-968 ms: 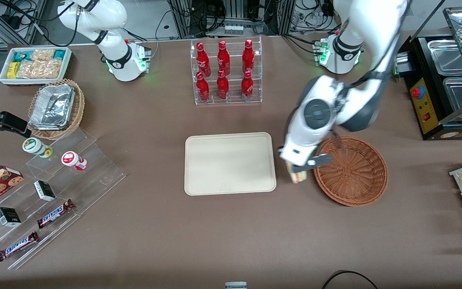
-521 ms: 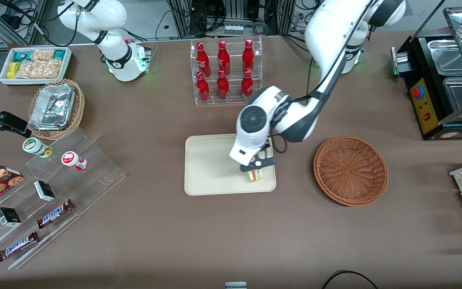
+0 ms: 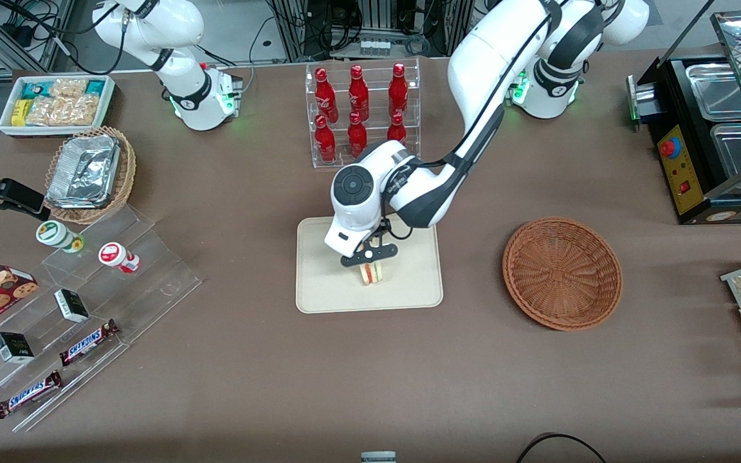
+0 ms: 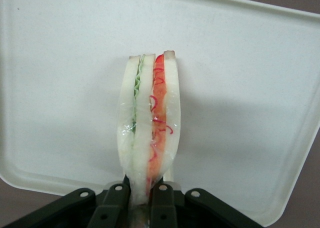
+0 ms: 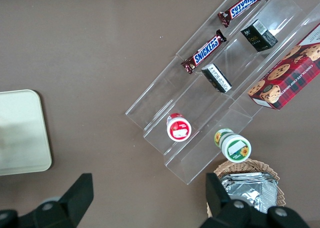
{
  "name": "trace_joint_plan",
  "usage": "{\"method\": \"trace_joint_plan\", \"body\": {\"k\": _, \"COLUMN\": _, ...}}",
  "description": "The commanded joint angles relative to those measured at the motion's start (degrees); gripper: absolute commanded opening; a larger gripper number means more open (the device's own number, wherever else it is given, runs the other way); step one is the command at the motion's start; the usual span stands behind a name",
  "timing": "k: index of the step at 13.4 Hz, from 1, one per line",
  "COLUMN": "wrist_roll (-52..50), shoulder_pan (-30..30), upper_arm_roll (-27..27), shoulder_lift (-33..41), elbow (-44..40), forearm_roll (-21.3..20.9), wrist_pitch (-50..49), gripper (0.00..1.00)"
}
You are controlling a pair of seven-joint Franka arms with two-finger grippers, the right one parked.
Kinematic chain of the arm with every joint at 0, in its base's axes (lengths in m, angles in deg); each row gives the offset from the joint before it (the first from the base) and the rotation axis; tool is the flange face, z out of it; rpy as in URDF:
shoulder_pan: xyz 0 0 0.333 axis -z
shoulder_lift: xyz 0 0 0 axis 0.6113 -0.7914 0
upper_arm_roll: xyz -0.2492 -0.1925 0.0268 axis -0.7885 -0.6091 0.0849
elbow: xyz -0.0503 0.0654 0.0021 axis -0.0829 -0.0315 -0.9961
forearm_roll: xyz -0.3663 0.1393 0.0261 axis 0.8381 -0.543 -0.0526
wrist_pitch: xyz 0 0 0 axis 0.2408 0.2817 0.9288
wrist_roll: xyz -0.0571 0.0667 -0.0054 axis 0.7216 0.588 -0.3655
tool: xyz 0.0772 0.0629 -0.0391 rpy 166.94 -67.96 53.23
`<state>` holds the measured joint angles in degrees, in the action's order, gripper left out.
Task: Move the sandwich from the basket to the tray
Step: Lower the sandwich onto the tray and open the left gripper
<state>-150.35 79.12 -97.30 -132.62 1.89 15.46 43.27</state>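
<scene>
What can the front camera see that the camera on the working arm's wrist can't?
Only the front view shows the empty basket, the red bottles and the whole white arm. Only the wrist view shows the sandwich's layers close up, green and red between pale bread, with the gripper shut on its tip. Both show the sandwich held over the tray, which has nothing else on it.
</scene>
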Motion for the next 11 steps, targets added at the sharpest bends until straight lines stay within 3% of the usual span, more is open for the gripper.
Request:
{"method": "trace_joint_plan", "body": {"k": 1, "wrist_roll": -2.55, "shoulder_pan": 1.36, "upper_arm_roll": 0.87, "shoulder_lift": -1.98, "elbow": -2.82, "forearm_roll": -0.46, "wrist_pitch": -1.36, "gripper": 0.0}}
{"method": "trace_joint_plan", "body": {"k": 2, "wrist_roll": -2.56, "shoulder_pan": 1.28, "upper_arm_roll": 0.87, "shoulder_lift": -2.25, "elbow": -2.82, "forearm_roll": -0.46, "wrist_pitch": -0.84, "gripper": 0.04}}
{"method": "trace_joint_plan", "body": {"k": 3, "wrist_roll": -2.47, "shoulder_pan": 1.28, "upper_arm_roll": 0.95, "shoulder_lift": -2.17, "elbow": -2.82, "forearm_roll": -0.46, "wrist_pitch": -0.4, "gripper": 0.69}}
{"method": "trace_joint_plan", "body": {"k": 4, "wrist_roll": -2.47, "shoulder_pan": 1.28, "upper_arm_roll": 1.04, "shoulder_lift": -1.73, "elbow": -2.82, "forearm_roll": -0.64, "wrist_pitch": -0.48, "gripper": 1.0}}
{"method": "trace_joint_plan", "body": {"k": 6, "wrist_roll": -2.12, "shoulder_pan": 1.28, "upper_arm_roll": 0.95, "shoulder_lift": -0.42, "elbow": -2.82, "forearm_roll": -4.49, "wrist_pitch": -1.09, "gripper": 1.0}}
{"method": "trace_joint_plan", "body": {"k": 11, "wrist_roll": -0.46, "shoulder_pan": 0.23, "upper_arm_roll": 1.04, "shoulder_lift": 3.45, "elbow": -2.82, "forearm_roll": -4.94, "wrist_pitch": -3.98, "gripper": 1.0}}
